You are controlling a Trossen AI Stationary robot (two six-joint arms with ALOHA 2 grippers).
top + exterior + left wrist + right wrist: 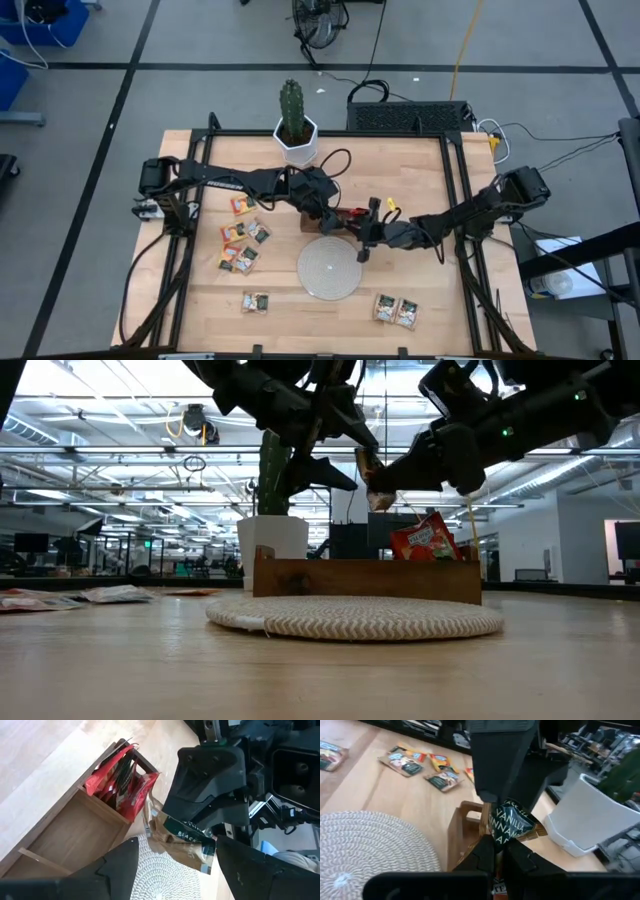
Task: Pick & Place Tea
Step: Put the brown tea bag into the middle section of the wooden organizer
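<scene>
The view from above is bright and even. The wooden table (420,290) looks pale, and the dark arms drop only soft, small shadows on it.

The low view looks into strong light. Long ceiling lamps (120,390) glow white across the top of the frame, and the upper left corner is washed out. The arms show up almost black against them. The table at the bottom of the frame is blurry.

In both wrist views the dark fingers (120,875) at the bottom are out of focus. The far corners are soft too.
</scene>
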